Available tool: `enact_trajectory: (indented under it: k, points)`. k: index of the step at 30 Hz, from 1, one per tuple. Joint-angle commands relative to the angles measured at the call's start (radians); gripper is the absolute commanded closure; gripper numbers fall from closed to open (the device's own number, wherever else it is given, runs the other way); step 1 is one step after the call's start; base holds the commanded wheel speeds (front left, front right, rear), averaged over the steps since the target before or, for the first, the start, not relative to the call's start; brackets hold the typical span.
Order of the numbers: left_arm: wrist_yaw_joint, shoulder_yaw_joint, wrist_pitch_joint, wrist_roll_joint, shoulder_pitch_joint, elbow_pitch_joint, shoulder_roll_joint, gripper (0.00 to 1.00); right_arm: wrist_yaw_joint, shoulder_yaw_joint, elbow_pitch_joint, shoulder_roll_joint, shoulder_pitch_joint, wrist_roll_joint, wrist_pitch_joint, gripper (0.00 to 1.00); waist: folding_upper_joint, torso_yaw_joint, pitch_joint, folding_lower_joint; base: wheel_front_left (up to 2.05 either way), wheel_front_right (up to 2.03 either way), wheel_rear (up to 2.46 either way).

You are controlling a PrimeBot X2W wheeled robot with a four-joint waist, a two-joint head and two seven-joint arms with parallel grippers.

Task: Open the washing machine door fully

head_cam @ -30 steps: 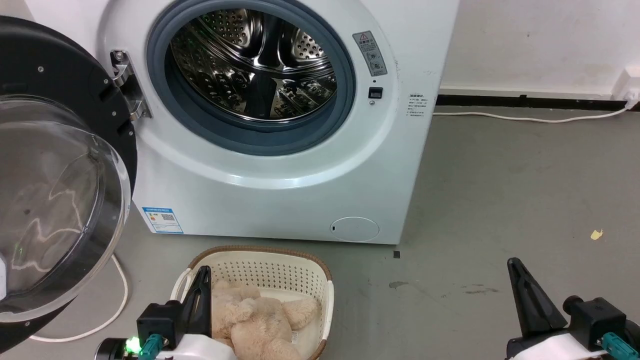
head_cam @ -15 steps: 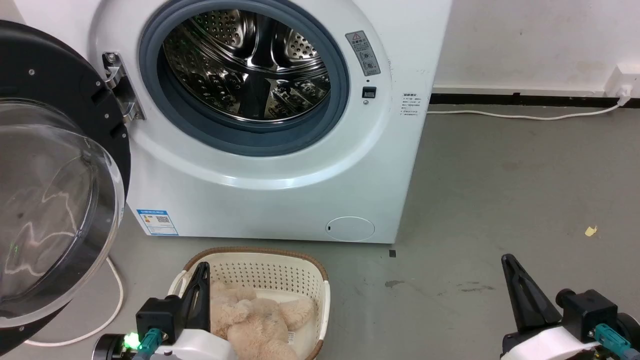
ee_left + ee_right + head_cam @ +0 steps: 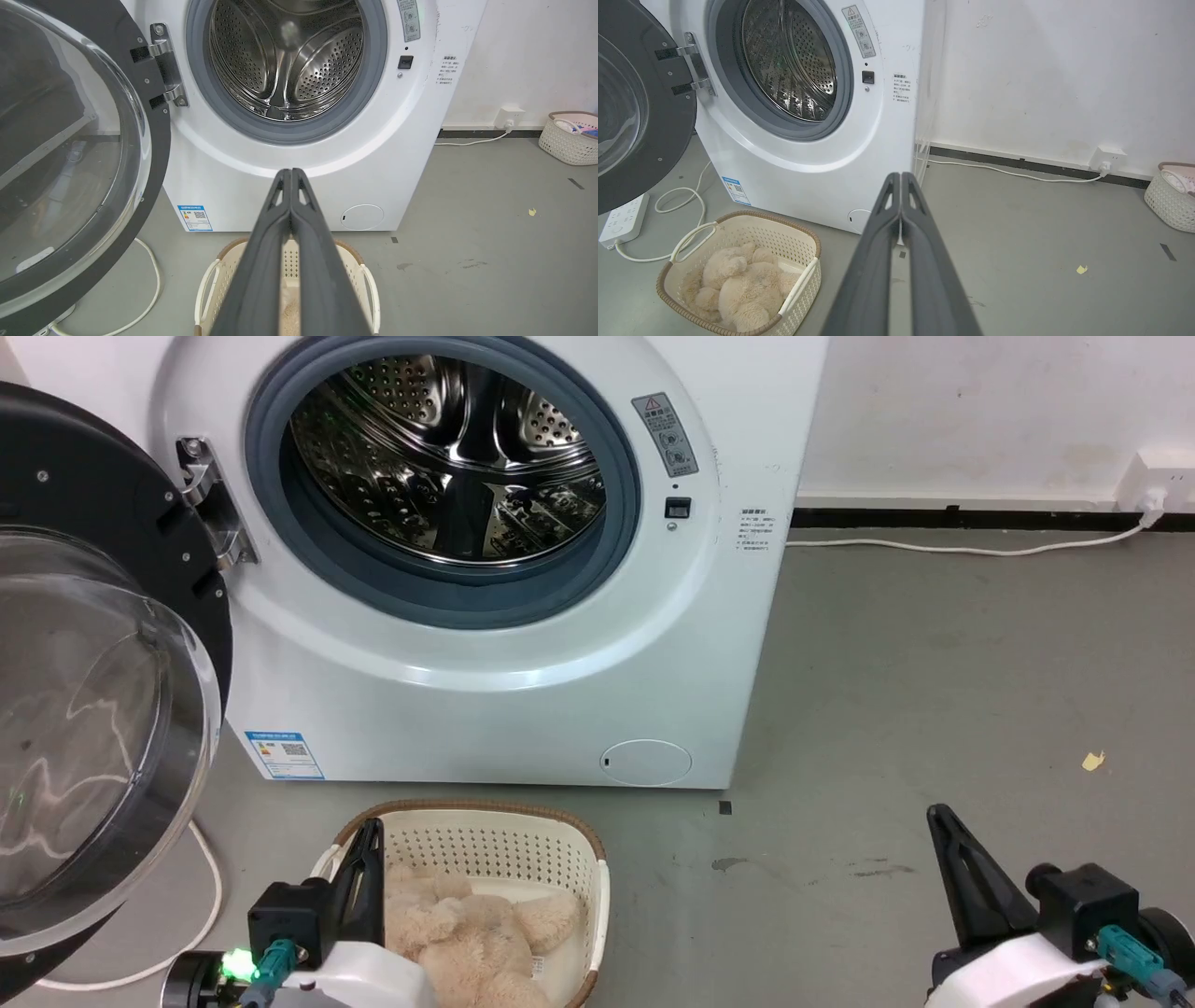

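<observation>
Standing wide open: washing machine door (image 3: 93, 709)

Light: bright, even, diffuse indoor; shadows soft, with faint shade on the floor (image 3: 784, 709).
Glare: white streaks on the washing machine door (image 3: 93, 728) glass; hard highlights on the steel drum (image 3: 448, 457); small green lamp (image 3: 233, 963) glowing.
Focus: sharp.
Distortion: wrist views bow straight lines toward edges.

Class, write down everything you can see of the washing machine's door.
The large round glossy black washing machine door has a bulging clear glass bowl at its centre and small screws in its rim. It hangs from a metal hinge left of the steel drum, swung wide open. Nothing visibly touches it.
</observation>
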Motion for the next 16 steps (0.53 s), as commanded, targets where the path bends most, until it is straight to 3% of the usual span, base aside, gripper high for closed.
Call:
enact_trajectory:
  k: [1, 16]
  points:
    - [-0.005, 0.006, 0.008, 0.012, -0.013, -0.009, -0.005, 1.00, 0.001, 0.004, 0.002, 0.003, -0.014, -0.008, 0.008, 1.00, 0.0000, -0.002, 0.000, 0.0000, 0.00, 0.00, 0.00]
    - [-0.021, 0.032, 0.041, 0.044, -0.017, -0.027, -0.017, 1.00, 0.001, 0.013, 0.002, 0.004, -0.026, -0.021, 0.041, 1.00, 0.0000, -0.016, 0.001, 0.0000, 0.00, 0.00, 0.00]
